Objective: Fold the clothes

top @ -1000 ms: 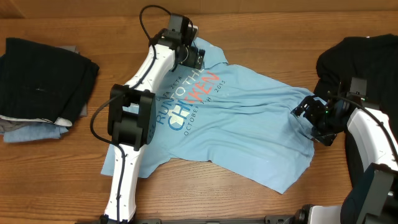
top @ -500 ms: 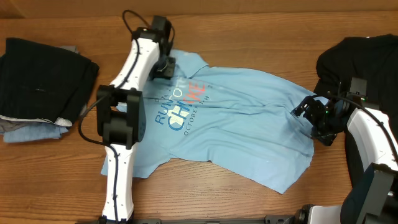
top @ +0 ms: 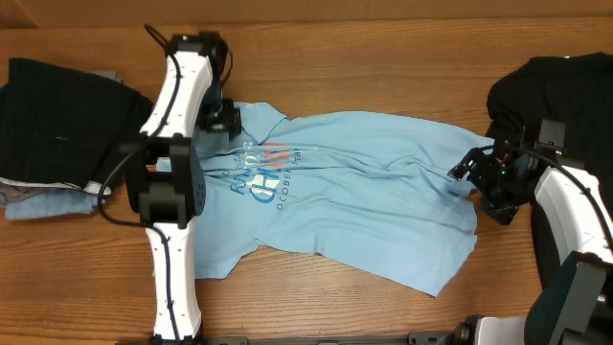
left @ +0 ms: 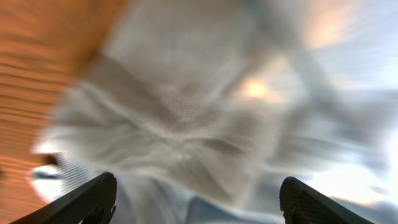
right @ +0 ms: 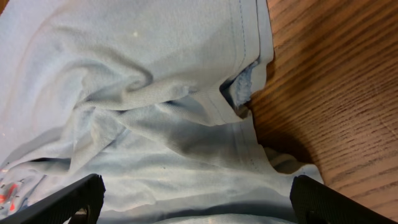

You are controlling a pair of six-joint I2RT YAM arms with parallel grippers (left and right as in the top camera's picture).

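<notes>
The clothes, a light sky-blue T-shirt [top: 364, 182], lie rumpled across the middle of the table, with white, dark blue and red print [top: 263, 172] near the left end. My left gripper [top: 220, 117] hovers over the shirt's upper left corner. In the left wrist view that gripper [left: 198, 186] is open, its fingertips [left: 99, 194] wide apart above blurred fabric [left: 186, 106]. My right gripper [top: 476, 172] sits at the shirt's right edge. It is open [right: 198, 190] over the wrinkled cloth and a stitched hem [right: 245, 56].
A stack of folded dark garments [top: 67, 120] rests at the left edge, with grey and blue pieces [top: 48, 203] underneath. A plain black shirt [top: 556, 86] is heaped at the right, behind my right arm. Bare wooden table [top: 383, 57] shows along the back.
My left arm has swung left along the shirt's top edge, dragging the upper left part with it and bunching the print. Its jaws narrowed, then widened again. The right arm has stayed put.
</notes>
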